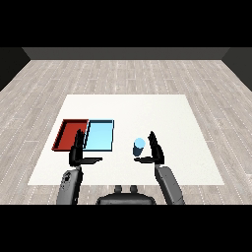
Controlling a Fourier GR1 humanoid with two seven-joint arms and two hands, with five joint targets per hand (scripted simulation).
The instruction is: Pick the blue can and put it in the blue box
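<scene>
Blue can (139, 146) standing on the white table (162, 113), right of centre frame.
The right hand (155, 150) is hovering beside it, fingers straight; the left hand (78, 150) is resting open before the light blue tray (100, 136) and red tray (65, 135).

No writing, label, brand, number or sign can be read on anything in the head view; every surface shows plain colour only.

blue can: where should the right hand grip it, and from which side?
Grip the blue can round its side wall, coming in from the right. It stands upright on the table, and the open right hand is already beside it on that side, thumb reaching across in front of it.
</scene>
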